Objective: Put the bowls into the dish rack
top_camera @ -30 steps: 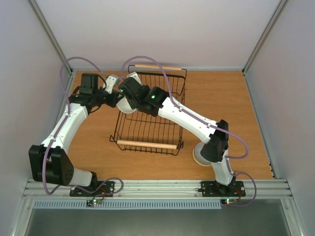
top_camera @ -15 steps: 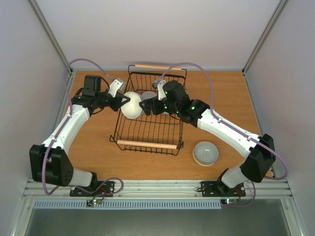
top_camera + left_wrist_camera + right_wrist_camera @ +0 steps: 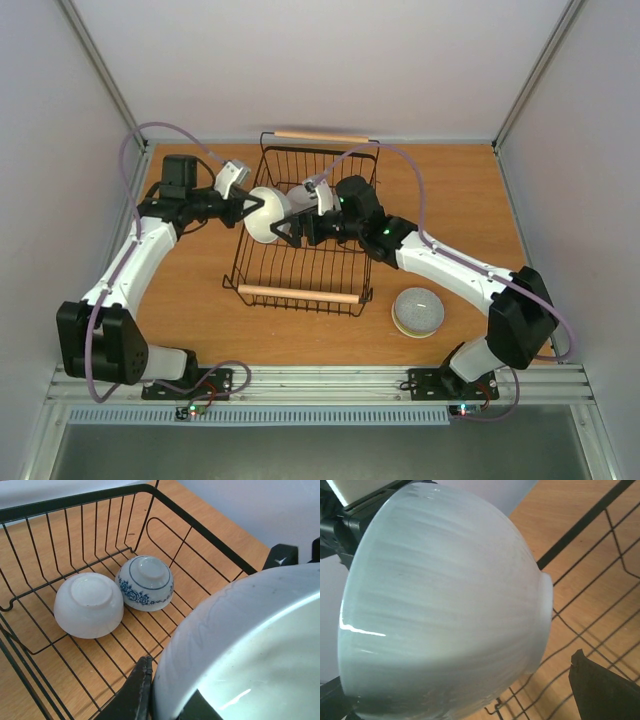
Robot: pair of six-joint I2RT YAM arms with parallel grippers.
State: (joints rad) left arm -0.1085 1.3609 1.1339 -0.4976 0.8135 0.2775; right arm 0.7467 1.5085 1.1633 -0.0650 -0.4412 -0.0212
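My left gripper (image 3: 250, 207) is shut on the rim of a white bowl (image 3: 268, 214), holding it tilted on its side above the left edge of the dish rack (image 3: 300, 270). In the left wrist view one finger (image 3: 134, 695) lies outside the bowl (image 3: 250, 645) and the other inside. My right gripper (image 3: 287, 231) is open, and the white bowl (image 3: 445, 605) fills the space before its fingers (image 3: 602, 690). Two bowls lie upside down in the rack (image 3: 75, 500): a white one (image 3: 89, 605) and a white one with blue pattern (image 3: 145, 582).
A grey bowl (image 3: 417, 310) sits on the wooden table (image 3: 450, 190) to the right of the rack's near wooden handle (image 3: 298, 294), with a yellowish rim showing under it. White walls close in the table at the left, back and right.
My right gripper opened and let go of the white bowl, drew back to the right, then came close to it again. The left gripper kept hold of the bowl.
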